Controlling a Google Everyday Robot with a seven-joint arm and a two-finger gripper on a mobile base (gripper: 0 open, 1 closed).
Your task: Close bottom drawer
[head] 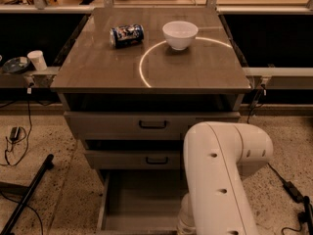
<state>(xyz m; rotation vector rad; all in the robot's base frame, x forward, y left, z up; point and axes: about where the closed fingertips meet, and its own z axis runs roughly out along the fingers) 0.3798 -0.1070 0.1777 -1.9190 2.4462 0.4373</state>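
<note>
Showed glossy cabinet top [195,67], matt bottom drawer [142,199], shiny metal can [126,35], glazed bowl [180,34], smooth plastic arm [220,180] hiding gripper below.

can [126,35] left of bowl [180,34] on cabinet top [195,70] | arm [220,180] before bottom drawer [142,199] | claw unseen

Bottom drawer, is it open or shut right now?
Open: the bottom drawer is pulled out, tray floor showing. The end effector is out of view.
</note>
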